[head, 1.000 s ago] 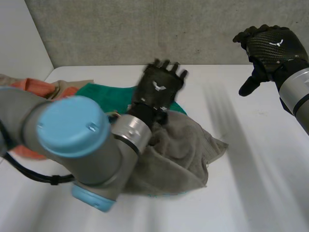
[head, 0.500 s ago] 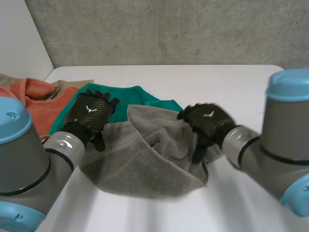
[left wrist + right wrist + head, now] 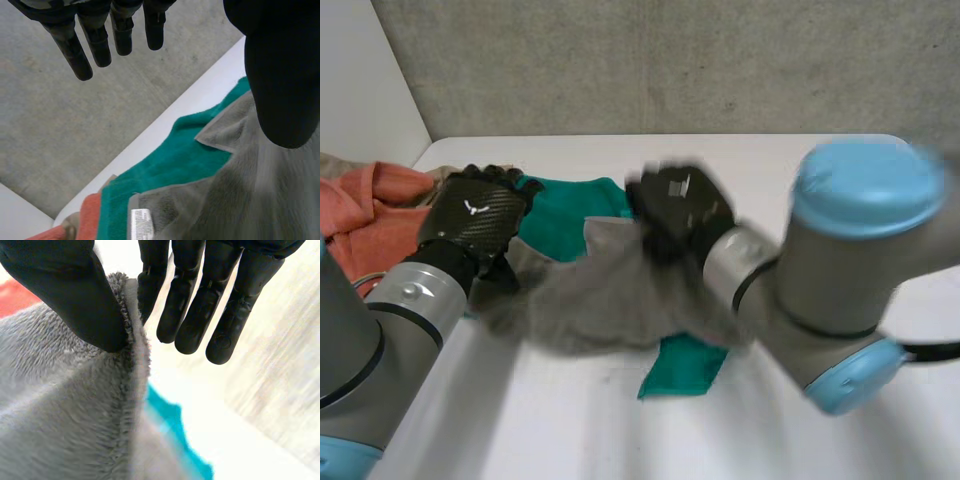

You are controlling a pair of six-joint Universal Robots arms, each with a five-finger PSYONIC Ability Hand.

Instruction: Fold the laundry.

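Observation:
A grey towel point(image 3: 590, 300) lies crumpled mid-table, over a green towel point(image 3: 560, 215). My right hand point(image 3: 675, 205) is at the grey towel's far edge. In the right wrist view the thumb point(image 3: 70, 295) and fingers point(image 3: 200, 305) pinch that raised edge of the grey towel point(image 3: 60, 415), with the green towel point(image 3: 175, 430) showing beneath it. My left hand point(image 3: 475, 215) hovers by the grey towel's left end. In the left wrist view its fingers point(image 3: 95, 40) are straight and hold nothing, above the grey towel point(image 3: 240, 190) and the green towel point(image 3: 170, 170).
An orange cloth point(image 3: 370, 215) is heaped at the table's left edge. A corner of the green towel point(image 3: 685, 365) sticks out at the front. A white label point(image 3: 141, 223) sits on the grey towel's corner. Bare white table point(image 3: 820, 440) lies to the right and front.
My right hand has moved left and back, pulling the grey towel's edge with it and uncovering a green corner. The left hand has drifted left and back, off the towel.

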